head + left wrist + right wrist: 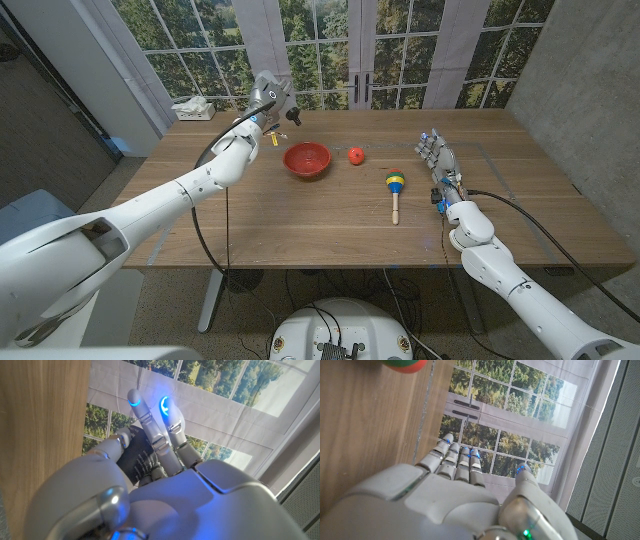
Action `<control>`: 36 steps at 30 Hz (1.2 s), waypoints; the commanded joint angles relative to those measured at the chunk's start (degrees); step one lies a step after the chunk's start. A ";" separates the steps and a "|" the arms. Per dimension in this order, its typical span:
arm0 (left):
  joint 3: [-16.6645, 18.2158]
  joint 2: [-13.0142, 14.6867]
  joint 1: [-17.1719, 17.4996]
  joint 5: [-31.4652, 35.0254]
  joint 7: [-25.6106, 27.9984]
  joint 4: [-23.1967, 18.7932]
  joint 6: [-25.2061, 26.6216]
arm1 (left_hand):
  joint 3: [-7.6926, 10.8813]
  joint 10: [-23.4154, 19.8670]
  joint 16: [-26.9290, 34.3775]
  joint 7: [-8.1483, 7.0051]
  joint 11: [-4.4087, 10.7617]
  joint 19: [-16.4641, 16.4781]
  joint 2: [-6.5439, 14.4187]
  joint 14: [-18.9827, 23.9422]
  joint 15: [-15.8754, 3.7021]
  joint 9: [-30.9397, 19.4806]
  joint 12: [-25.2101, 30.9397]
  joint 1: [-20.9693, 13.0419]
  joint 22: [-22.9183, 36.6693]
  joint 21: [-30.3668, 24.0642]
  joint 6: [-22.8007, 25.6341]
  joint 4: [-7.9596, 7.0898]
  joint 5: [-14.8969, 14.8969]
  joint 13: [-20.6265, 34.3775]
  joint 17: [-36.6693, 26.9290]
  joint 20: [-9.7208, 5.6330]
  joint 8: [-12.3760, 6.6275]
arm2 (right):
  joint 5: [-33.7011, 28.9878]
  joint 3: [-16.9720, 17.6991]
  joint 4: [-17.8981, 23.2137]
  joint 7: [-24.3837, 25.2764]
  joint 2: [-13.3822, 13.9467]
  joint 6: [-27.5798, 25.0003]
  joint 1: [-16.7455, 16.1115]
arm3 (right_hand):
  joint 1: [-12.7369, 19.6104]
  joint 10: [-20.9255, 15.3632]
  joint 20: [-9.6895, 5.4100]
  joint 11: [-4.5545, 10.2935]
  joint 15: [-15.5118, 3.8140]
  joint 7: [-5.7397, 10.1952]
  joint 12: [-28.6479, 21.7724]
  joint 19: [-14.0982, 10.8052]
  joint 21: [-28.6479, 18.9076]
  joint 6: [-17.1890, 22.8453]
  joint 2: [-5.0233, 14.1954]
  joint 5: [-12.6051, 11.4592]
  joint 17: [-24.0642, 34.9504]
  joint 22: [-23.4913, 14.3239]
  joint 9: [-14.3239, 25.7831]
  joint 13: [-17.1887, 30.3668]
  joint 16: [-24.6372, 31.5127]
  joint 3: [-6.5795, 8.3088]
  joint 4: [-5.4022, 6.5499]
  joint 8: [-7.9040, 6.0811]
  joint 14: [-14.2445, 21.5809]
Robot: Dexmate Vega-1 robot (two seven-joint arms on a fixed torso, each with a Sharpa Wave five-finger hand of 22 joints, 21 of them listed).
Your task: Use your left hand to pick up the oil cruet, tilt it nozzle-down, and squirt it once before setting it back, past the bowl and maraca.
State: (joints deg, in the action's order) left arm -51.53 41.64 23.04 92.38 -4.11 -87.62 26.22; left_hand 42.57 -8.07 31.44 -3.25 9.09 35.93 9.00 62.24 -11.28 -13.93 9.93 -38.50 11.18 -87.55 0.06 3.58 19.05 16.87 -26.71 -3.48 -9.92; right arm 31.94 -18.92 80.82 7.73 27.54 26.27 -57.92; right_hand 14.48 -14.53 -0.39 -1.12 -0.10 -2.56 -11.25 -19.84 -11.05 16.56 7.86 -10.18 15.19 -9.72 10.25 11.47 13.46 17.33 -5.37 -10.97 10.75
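In the head view my left hand is raised over the far left of the table, beyond the red bowl. It grips the oil cruet, mostly hidden by the fingers. The cruet's dark nozzle sticks out below the fingers, tilted down toward the table. A small yellow part shows under the wrist. The left wrist view has my left hand with something dark in its palm. The maraca lies at the middle right. My right hand stands beside it, fingers straight and holding nothing.
A small red tomato sits between bowl and maraca. A tissue box stands at the far left corner. Windows run behind the table's far edge. The maraca's head peeks into the right wrist view beyond my right hand.
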 commanded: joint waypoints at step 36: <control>-0.43 1.57 -0.95 0.46 2.30 -0.80 -3.04 | 7.36 -11.78 -0.91 -1.50 2.93 1.99 2.57 5.01 -1.98 2.93 5.85 -2.91 1.06 -0.65 14.99 -3.77 1.43 -5.23 -3.81 -8.64 -4.52 | 0.75 -0.45 -2.50 -1.30 -0.81 0.74 1.50 | -0.89 -0.19 0.20 -0.43 0.42 -0.27 -0.22 -0.07 -0.16 0.17 -0.29 0.01 -0.08 -0.18 0.23 0.05 0.10 0.10 -0.41 -0.09 0.16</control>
State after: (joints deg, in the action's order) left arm -52.32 42.02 21.96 94.08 -3.03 -87.09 25.38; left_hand 47.08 -13.28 30.17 -3.17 7.78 37.60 11.12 66.36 -12.92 -10.94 15.11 -39.96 11.88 -87.66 11.36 2.05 20.16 11.84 -30.06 -3.49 -13.58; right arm 32.37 -19.36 78.69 6.74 26.91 26.74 -56.51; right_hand 13.88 -14.53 -0.40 -1.12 -0.10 -2.56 -11.25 -19.83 -11.05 16.56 7.25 -10.18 15.19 -9.73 10.25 11.47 13.46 17.33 -5.37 -10.97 10.75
